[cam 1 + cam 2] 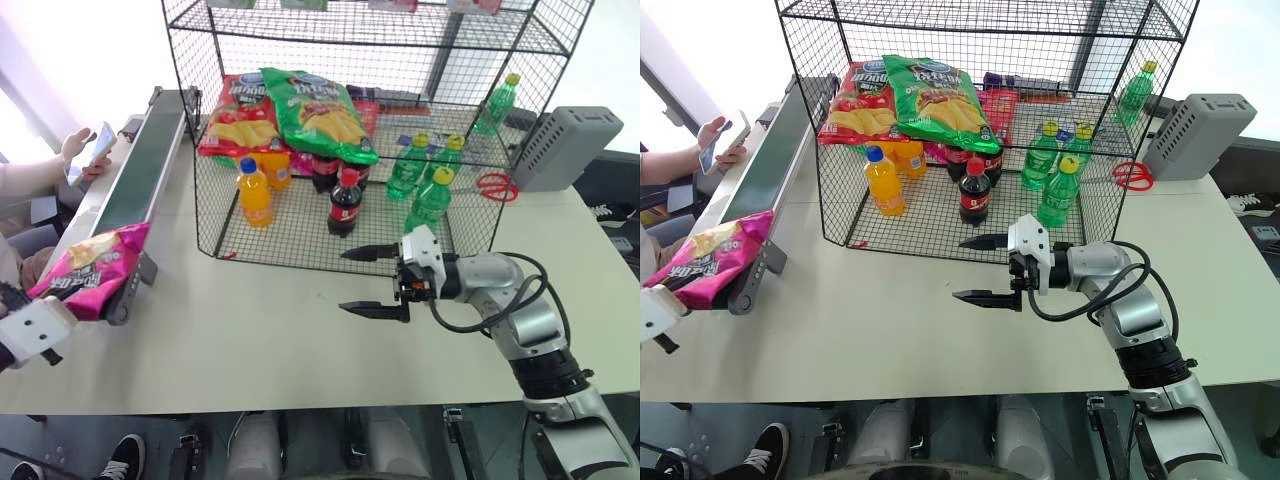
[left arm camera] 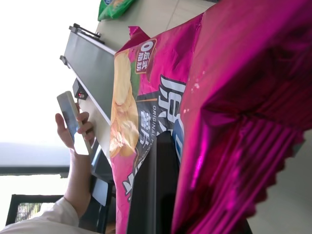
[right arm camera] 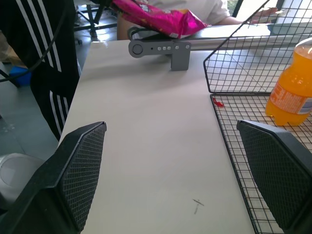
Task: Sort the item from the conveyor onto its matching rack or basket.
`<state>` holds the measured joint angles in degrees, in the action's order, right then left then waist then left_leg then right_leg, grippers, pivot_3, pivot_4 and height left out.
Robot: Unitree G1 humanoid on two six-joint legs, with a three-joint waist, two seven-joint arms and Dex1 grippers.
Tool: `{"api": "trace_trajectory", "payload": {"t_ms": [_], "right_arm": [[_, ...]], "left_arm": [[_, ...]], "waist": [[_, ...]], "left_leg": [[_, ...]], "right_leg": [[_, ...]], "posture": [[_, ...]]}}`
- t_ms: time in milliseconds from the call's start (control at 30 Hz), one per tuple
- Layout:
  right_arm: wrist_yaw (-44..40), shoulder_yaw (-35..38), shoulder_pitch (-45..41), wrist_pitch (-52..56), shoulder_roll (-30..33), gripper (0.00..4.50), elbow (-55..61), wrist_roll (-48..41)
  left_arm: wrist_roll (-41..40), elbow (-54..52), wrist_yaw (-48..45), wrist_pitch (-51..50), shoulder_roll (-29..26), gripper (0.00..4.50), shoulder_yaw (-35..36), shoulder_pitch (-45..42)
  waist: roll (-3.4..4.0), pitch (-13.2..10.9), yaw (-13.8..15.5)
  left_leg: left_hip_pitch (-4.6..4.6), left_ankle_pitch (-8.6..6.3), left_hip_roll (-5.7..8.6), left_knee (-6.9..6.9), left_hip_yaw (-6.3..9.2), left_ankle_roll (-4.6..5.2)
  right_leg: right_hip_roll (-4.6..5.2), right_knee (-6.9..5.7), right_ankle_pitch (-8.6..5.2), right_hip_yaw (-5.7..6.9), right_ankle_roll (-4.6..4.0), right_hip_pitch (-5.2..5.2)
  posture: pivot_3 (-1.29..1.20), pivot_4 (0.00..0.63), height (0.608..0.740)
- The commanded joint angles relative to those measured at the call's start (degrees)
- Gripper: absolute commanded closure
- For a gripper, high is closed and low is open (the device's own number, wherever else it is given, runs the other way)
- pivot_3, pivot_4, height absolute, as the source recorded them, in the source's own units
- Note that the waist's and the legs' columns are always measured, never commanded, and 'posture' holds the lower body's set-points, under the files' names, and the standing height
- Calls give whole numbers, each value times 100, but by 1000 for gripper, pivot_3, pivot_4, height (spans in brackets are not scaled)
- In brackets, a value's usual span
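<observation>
The item, a magenta-pink chip bag (image 1: 90, 272), lies over the near end of the dark-green conveyor (image 1: 140, 170) at the table's left edge. My left gripper (image 1: 60, 305) has come in from the lower left and is shut on the bag's near crimped end. In the left wrist view a black finger (image 2: 155, 190) presses against the pink foil (image 2: 234, 97). The tall black wire rack (image 1: 190, 60) stands at the middle back of the table. My right gripper (image 1: 368, 281) hovers open and empty in front of the rack, pointing left towards the conveyor.
Inside the rack lie a red chip bag (image 1: 240, 115) and a green chip bag (image 1: 318, 112), with orange bottles (image 1: 254, 193), cola bottles (image 1: 344, 203) and green bottles (image 1: 430, 200). A grey box (image 1: 565, 145) sits right of the rack. A person's hand (image 1: 85, 150) holds a phone beside the conveyor.
</observation>
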<state>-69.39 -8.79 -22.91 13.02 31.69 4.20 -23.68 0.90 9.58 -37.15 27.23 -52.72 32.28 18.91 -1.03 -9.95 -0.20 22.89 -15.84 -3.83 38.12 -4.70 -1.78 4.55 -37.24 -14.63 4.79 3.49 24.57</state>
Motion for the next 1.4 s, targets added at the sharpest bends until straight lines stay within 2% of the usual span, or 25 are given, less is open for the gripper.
{"api": "trace_trajectory", "payload": {"t_ms": [33,167,233,400,500,633,733,967,1100,1200,1400], "right_arm": [[1,106,-110,-180,-11,0,18,13],[-11,105,-130,-258,-15,0,-29,40],[-31,130,-149,-272,-5,0,-80,31],[-123,282,-220,-92,59,0,-131,-167],[-256,450,-271,566,163,0,-11,-669],[-445,551,-228,1687,411,0,401,-1464],[-360,671,-279,2414,453,0,636,-2035],[-457,672,-474,2710,503,0,478,-2101],[-571,746,-528,3321,600,0,664,-2594],[-373,783,-606,3547,427,0,799,-2831],[-273,781,-808,4005,222,0,962,-3373]], "left_arm": [[-838,-370,-76,-452,127,4465,334,-197],[-2253,-922,-585,-1249,250,4465,634,-309],[-3402,-1417,-976,-2032,278,4465,883,-291],[-5557,-2439,-1828,-3863,250,4465,1473,209],[-6898,-3015,-2054,-5106,176,4465,1759,636],[-8128,-3405,-1899,-6151,47,4465,1649,646],[-9103,-3433,-1852,-6940,-52,4465,1153,410],[-10382,-3088,-1719,-7948,-170,4465,231,-552],[-10483,-2985,-1711,-8220,-94,4465,-285,-1228],[-10636,-2809,-1653,-8367,34,4465,-635,-1694],[-10384,-2659,-1652,-8606,334,4465,-1167,-2198]], "waist": [[0,0,-9],[-4,3,-47],[-4,2,-61],[-1,1,-81],[0,0,-69],[1,-1,-29],[1,-1,-42],[2,-2,-46],[2,-1,-38],[2,-1,-39],[2,-2,-48]], "left_leg": [[0,0,0,0,0,0],[0,0,0,0,3,0],[-1,0,0,0,4,0],[-3,0,0,0,5,-1],[-5,1,0,1,10,-1],[-9,1,4,2,15,-1],[-11,1,4,2,18,-1],[-16,1,6,1,18,-1],[-14,1,9,2,17,-1],[-13,1,9,2,17,-1],[-14,1,8,1,18,-1]], "right_leg": [[1,-1,0,0,0,0],[1,-2,0,0,1,-2],[0,-3,0,0,1,-2],[0,-7,0,-1,1,-2],[-2,-8,0,-1,0,-4],[0,-7,-1,-3,-2,-12],[-1,-7,-2,-4,-3,-14],[-7,-9,-2,-8,-3,-15],[-6,-8,-2,-9,-3,-15],[-6,-7,-2,-9,-3,-16],[-8,-9,-1,-11,-2,-14]], "posture": [[0,150,740],[0,150,740],[0,150,740],[0,150,740],[0,150,740],[0,150,740],[0,150,740],[0,150,740],[0,150,740],[0,150,740],[0,150,740]]}}
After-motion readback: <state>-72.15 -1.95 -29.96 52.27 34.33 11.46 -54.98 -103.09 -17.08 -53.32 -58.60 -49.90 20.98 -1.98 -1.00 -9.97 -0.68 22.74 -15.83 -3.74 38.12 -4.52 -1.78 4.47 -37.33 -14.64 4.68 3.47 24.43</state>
